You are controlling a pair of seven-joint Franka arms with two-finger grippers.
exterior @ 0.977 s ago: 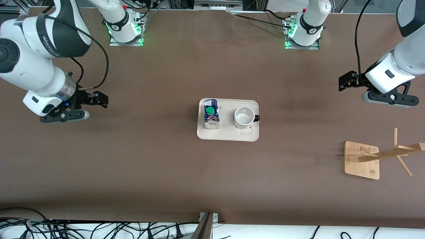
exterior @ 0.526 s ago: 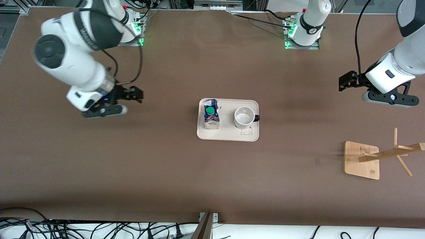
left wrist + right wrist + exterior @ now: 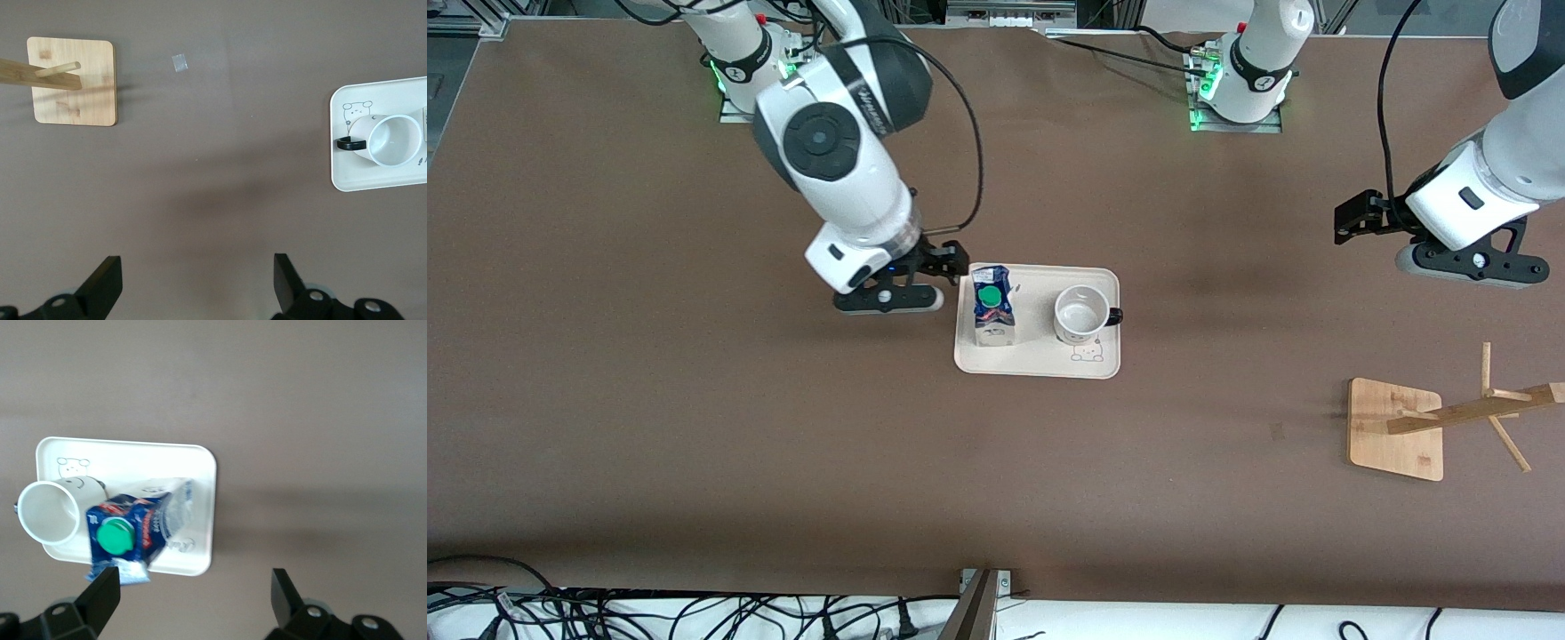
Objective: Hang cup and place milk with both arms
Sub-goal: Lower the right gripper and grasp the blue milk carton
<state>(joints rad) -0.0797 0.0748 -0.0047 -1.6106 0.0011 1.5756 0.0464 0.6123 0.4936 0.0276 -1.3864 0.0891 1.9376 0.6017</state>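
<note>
The milk (image 3: 992, 307), a blue and white carton with a green cap, stands on a white tray (image 3: 1040, 363) mid-table. The cup (image 3: 1079, 313), white with a black handle, stands beside it on the tray, toward the left arm's end. My right gripper (image 3: 953, 264) is open and empty, over the table just beside the tray's edge and next to the milk. In the right wrist view the milk (image 3: 133, 527), the cup (image 3: 47, 513) and the tray (image 3: 200, 463) show ahead of the right gripper (image 3: 193, 593). My left gripper (image 3: 1353, 218) is open and empty and waits over the table at the left arm's end. The left wrist view shows the left gripper (image 3: 197, 283), the cup (image 3: 390, 140) and the tray (image 3: 341, 181).
A wooden cup rack (image 3: 1396, 428) with pegs on a square base stands at the left arm's end, nearer the front camera than the left gripper. It also shows in the left wrist view (image 3: 73, 83). Cables (image 3: 649, 613) lie along the table's near edge.
The right arm has swung from the right arm's end of the table to the tray, bringing its open gripper next to the milk. The left arm has not moved.
</note>
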